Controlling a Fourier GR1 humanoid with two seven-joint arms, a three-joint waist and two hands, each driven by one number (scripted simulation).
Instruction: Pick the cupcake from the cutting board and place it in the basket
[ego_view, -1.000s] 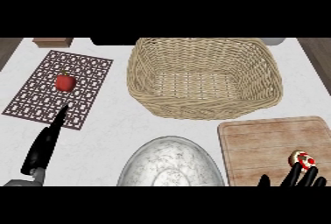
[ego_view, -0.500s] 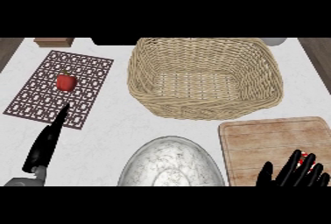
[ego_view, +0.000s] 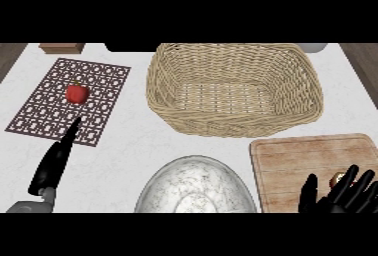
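The cupcake (ego_view: 340, 177) sits on the wooden cutting board (ego_view: 303, 155) at the lower right; only a small red and tan bit of it shows. My right hand (ego_view: 336, 202) rises from the lower edge right over it, open, its fingers (ego_view: 363, 186) straight and spread and the thumb (ego_view: 310, 187) to the left of the cupcake. Behind the board stands the woven basket (ego_view: 236, 90), with nothing in it. At the lower left my left hand (ego_view: 52, 167) rests open, fingers pointing up.
A patterned brown mat (ego_view: 44, 107) at the left carries a red pepper (ego_view: 77, 93). A metal bowl (ego_view: 196, 187) sits at the front centre beside the board. A small wooden block (ego_view: 60, 48) stands at the back left.
My right hand has come further up over the cutting board and now covers most of the cupcake, which was plainly visible before. The left hand has stayed still.
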